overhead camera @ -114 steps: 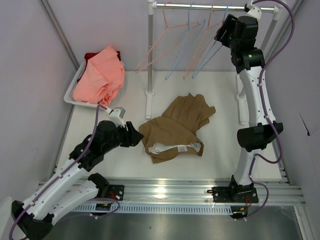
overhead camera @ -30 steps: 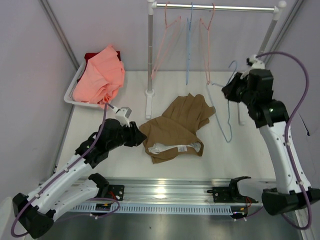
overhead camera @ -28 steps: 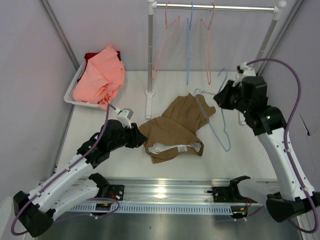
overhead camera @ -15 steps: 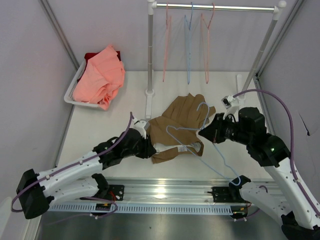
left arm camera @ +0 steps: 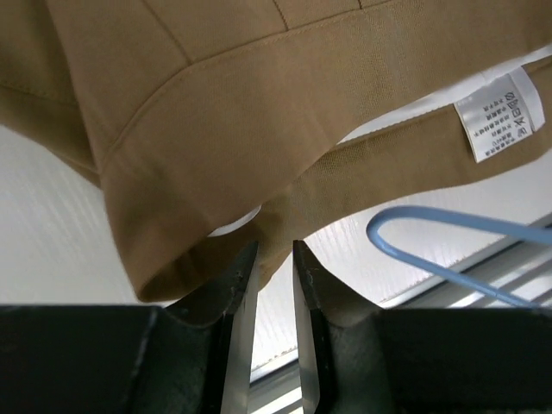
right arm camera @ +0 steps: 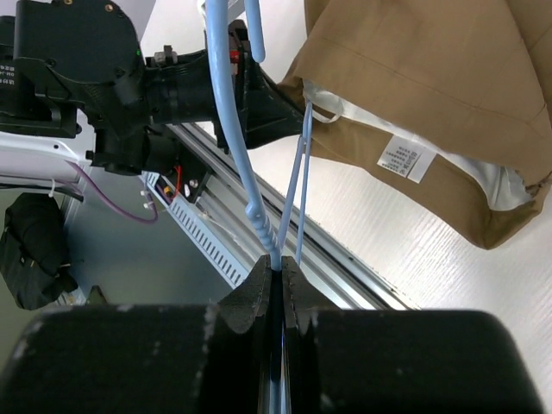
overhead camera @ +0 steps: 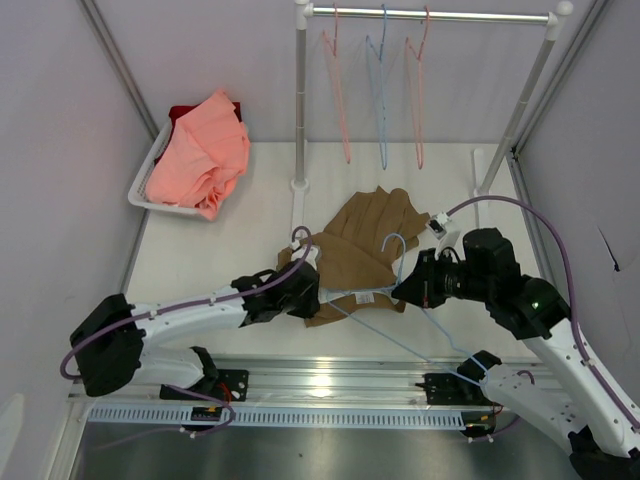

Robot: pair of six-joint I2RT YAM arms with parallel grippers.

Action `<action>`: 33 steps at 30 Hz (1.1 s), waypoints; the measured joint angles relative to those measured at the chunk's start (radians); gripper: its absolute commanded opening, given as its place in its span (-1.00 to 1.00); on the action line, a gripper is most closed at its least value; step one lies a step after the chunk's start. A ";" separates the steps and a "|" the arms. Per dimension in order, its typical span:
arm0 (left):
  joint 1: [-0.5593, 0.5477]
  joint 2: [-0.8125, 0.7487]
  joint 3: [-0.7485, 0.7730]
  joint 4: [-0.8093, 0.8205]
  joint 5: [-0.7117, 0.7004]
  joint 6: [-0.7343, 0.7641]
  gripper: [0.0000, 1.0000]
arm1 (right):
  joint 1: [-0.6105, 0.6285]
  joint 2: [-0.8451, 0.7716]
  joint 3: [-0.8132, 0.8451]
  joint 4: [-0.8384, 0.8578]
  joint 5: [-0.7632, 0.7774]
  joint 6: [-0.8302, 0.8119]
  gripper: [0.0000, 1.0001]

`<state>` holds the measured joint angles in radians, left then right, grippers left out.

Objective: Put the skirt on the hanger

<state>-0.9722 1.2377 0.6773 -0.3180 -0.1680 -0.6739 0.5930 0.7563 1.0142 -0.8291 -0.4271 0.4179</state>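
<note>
The tan-brown skirt [overhead camera: 365, 235] lies flat mid-table, its white-lined waistband toward me. My left gripper [overhead camera: 308, 290] is at the waistband's left corner. In the left wrist view its jaws [left arm camera: 274, 250] stand open by a narrow gap, and the skirt's [left arm camera: 259, 103] folded edge reaches just between the tips. The white label [left arm camera: 498, 116] shows to the right. My right gripper [right arm camera: 276, 263] is shut on the pale blue hanger [right arm camera: 226, 129] near its twisted neck. The hanger [overhead camera: 440, 335] slants over the skirt's right waistband end, next to the right gripper [overhead camera: 405, 290].
A white basket [overhead camera: 140, 190] at the back left holds a salmon-pink garment [overhead camera: 200, 150]. A clothes rack [overhead camera: 300, 100] at the back carries two pink hangers [overhead camera: 335, 90] and a blue one [overhead camera: 378, 90]. A metal rail [overhead camera: 330, 380] runs along the near edge.
The right arm has swung down from beside the rack, bringing the hanger over the skirt's waistband. The left gripper has reached right to the waistband corner, and its jaws have narrowed.
</note>
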 measured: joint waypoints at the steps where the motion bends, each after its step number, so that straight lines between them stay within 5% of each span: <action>1: -0.009 0.022 0.009 0.002 -0.010 0.000 -0.46 | 0.000 -0.003 -0.005 -0.004 0.001 0.000 -1.00; 33: -0.082 0.279 0.130 -0.031 -0.195 -0.008 -0.46 | 0.001 -0.018 -0.040 -0.036 0.038 -0.037 -1.00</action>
<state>-1.0538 1.5166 0.8070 -0.3489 -0.3634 -0.6823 0.5938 0.7383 0.9741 -0.8654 -0.3893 0.3805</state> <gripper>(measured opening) 0.309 0.078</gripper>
